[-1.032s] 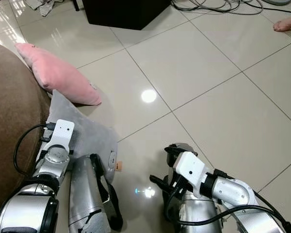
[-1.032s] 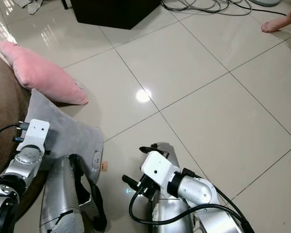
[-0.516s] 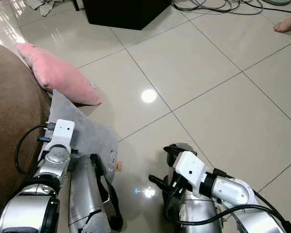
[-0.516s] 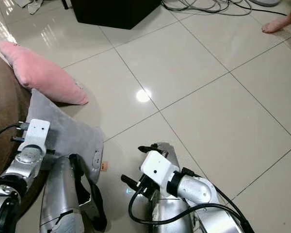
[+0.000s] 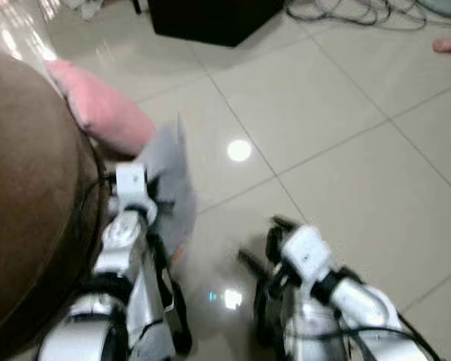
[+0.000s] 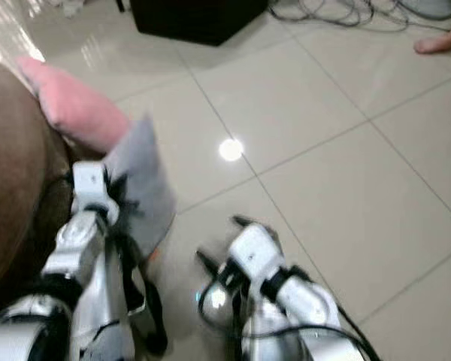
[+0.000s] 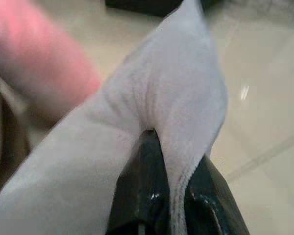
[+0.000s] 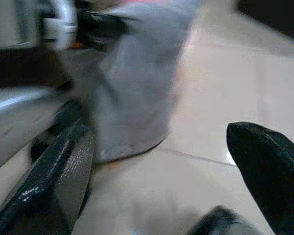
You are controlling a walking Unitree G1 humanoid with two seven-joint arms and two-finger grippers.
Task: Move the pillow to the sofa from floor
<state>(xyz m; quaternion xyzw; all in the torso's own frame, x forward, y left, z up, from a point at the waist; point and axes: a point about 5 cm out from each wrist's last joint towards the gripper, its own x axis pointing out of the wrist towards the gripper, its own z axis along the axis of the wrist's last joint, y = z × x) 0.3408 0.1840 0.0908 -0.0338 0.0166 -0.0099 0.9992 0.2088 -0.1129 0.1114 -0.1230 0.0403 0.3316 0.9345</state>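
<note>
The grey pillow has come up off the tiles since a moment ago, and my view has swung and blurred. My left gripper is clenched on a fold of it, lifting it beside the brown sofa at nine o'clock. The pink pillow lies at eleven o'clock, against the sofa. My right gripper hangs low at five o'clock, fingers spread and holding nothing.
</note>
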